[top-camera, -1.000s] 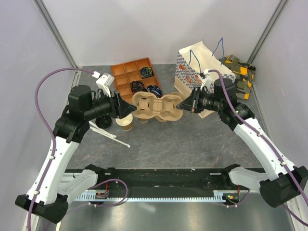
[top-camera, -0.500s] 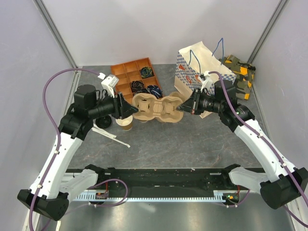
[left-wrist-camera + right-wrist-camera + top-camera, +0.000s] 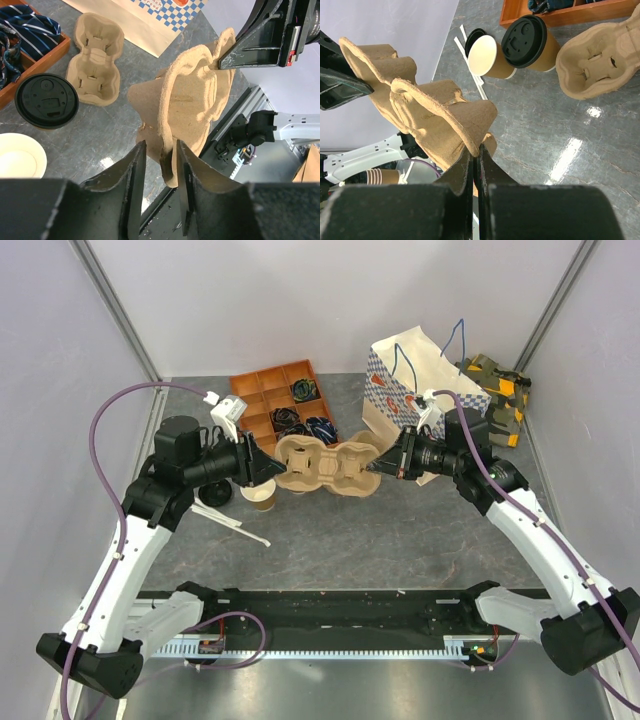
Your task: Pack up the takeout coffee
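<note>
The takeout coffee, a brown cup with a black lid, stands on the table; it also shows in the left wrist view. In the top view it is mostly hidden under the carrier. A tan pulp cup carrier hangs above the table between both grippers. My right gripper is shut on the carrier's rim, and it shows in the top view. My left gripper straddles the carrier's other end with its jaws apart, a gap on one side; it shows in the top view.
A second pulp carrier lies on the table. A lidless cup stands beside the coffee, with a loose black lid and white sticks nearby. A paper bag stands back right and a wooden tray at the back.
My left gripper has barely moved; its jaws still sit around the carrier's left end. The right gripper has stayed in about the same spot with the carrier.
</note>
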